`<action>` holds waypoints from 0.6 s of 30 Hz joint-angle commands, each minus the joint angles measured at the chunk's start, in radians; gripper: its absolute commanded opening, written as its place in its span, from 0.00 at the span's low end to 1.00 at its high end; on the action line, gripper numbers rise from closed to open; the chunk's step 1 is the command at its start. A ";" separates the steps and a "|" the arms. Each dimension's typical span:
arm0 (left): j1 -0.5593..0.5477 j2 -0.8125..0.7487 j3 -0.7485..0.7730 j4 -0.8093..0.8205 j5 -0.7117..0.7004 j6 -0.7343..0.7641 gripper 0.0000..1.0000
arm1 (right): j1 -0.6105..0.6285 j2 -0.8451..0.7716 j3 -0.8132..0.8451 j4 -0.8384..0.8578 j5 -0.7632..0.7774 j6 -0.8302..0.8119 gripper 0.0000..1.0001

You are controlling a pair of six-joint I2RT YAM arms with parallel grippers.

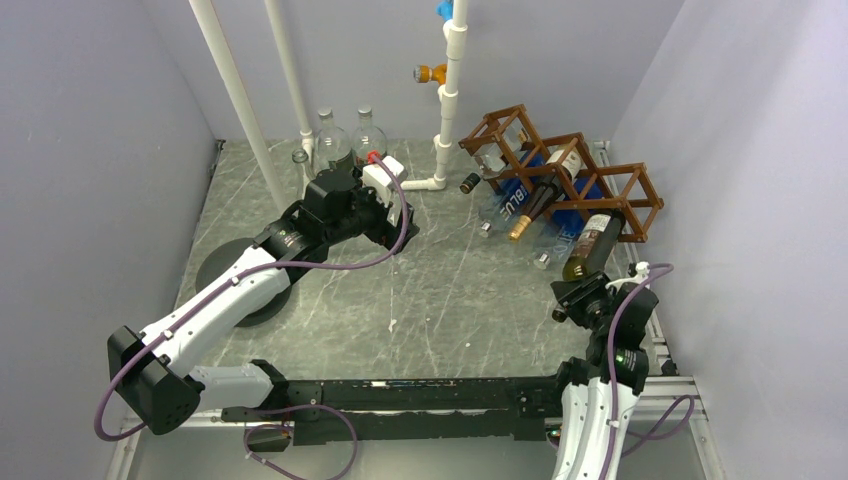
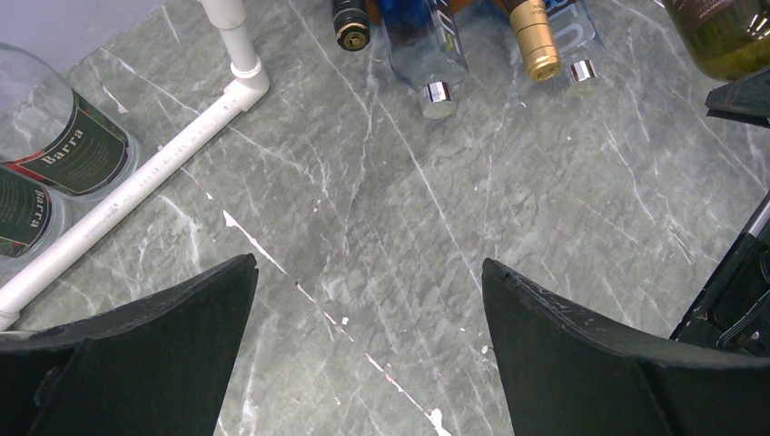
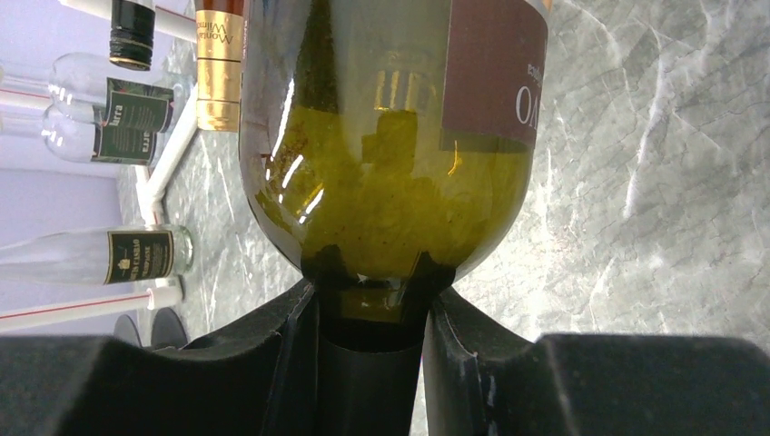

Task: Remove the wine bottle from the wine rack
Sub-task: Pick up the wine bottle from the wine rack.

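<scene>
Left pincer (image 2: 368, 268) gapes wide — right pincer (image 3: 372, 295) clamped tight

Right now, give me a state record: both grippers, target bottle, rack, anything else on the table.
left gripper: open, holding nothing, over bare table
right gripper: shut on the wine bottle's neck
wine bottle: olive-green glass, dark red label, base end in the rack's rightmost cell
wine rack: back right, holds other bottles
clear bottles: upright, back left, apart from both arms
</scene>
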 commanded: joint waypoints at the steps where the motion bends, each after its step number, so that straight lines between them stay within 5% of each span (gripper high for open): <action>1: -0.002 -0.008 -0.005 0.026 0.017 0.007 0.99 | 0.018 -0.052 0.057 0.327 -0.143 -0.087 0.00; 18: -0.002 -0.003 -0.007 0.025 0.018 0.007 0.99 | 0.018 -0.090 0.049 0.290 -0.173 -0.063 0.00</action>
